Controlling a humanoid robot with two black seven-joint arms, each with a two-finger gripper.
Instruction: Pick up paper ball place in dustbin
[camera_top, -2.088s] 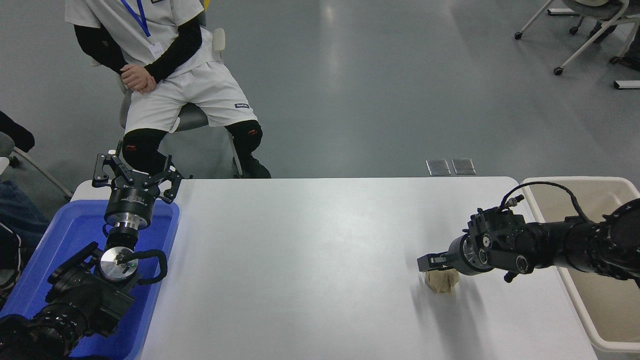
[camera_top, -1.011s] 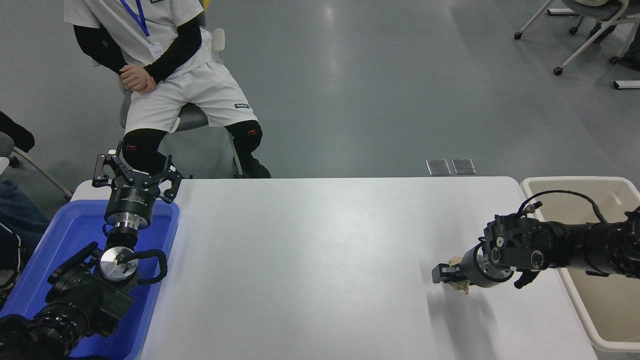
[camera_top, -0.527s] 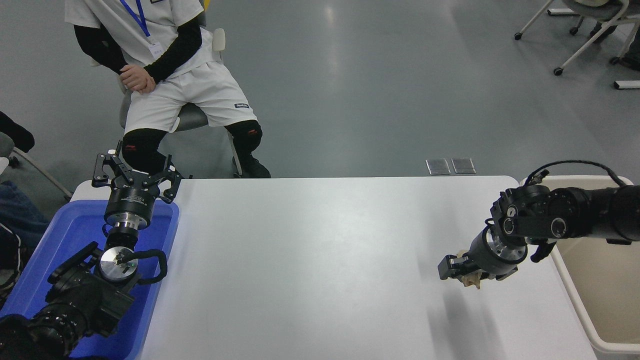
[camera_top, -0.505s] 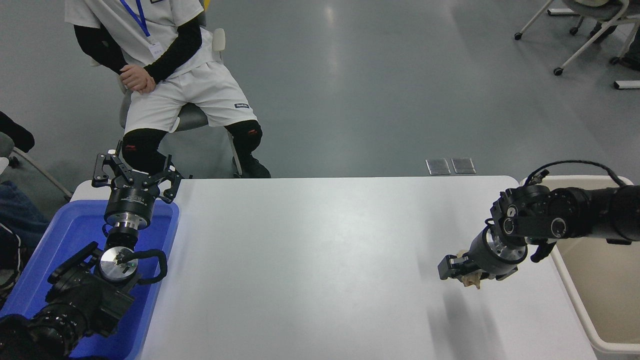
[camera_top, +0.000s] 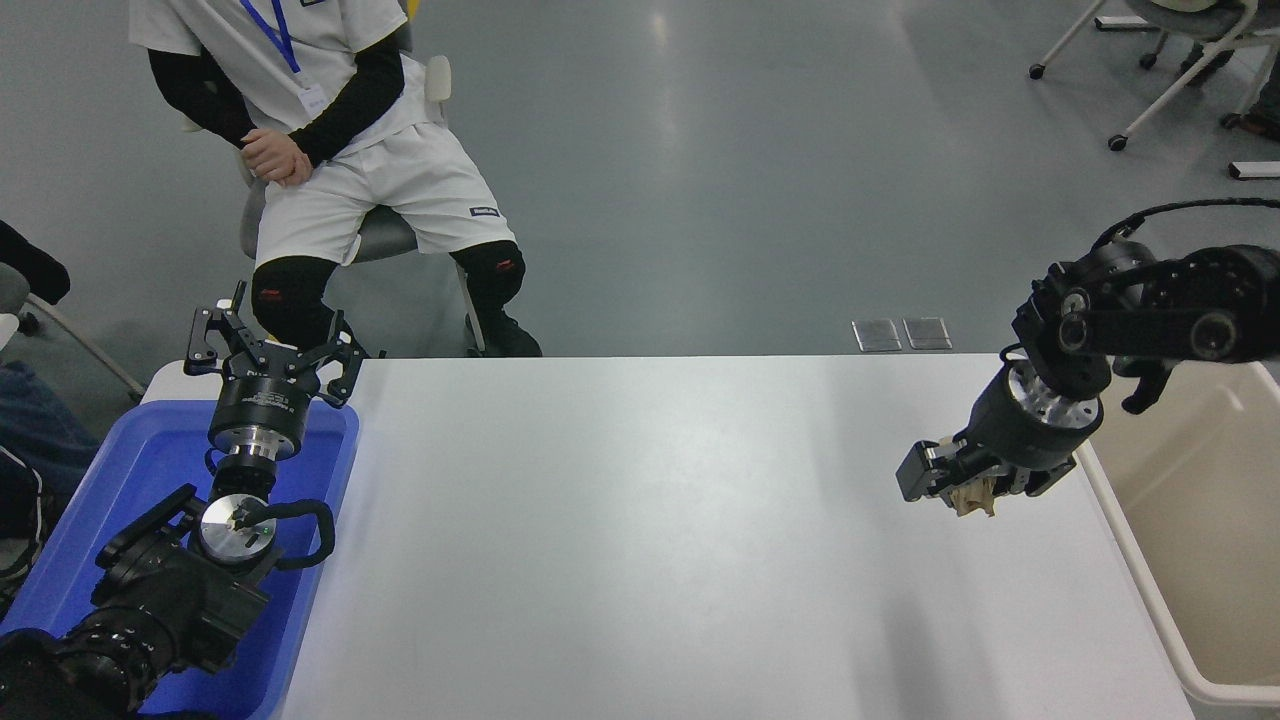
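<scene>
Since the earlier frames, the small crumpled tan paper ball (camera_top: 975, 495) had been lifted clear of the white table (camera_top: 640, 520), pinched in the black right gripper (camera_top: 962, 482), apparently for carrying towards the adjacent cream-beige rectangular plastic dustbin (camera_top: 1190, 520). The spread left gripper (camera_top: 270, 350) was parked over the blue bin (camera_top: 130, 460).

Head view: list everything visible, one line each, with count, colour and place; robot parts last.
paper ball: one, tan, held above the table near its right end
dustbin: one, cream-beige, right of the table
table: one, white, centre
blue bin: one, bright blue, on the table's left end
person: one, white clothes, seated beyond the table, upper left
office chairs: white-legged, upper right
floor plates: two, grey, beyond the table
left gripper: black, open, parked over the blue bin
right gripper: black, gripping the paper ball
</scene>
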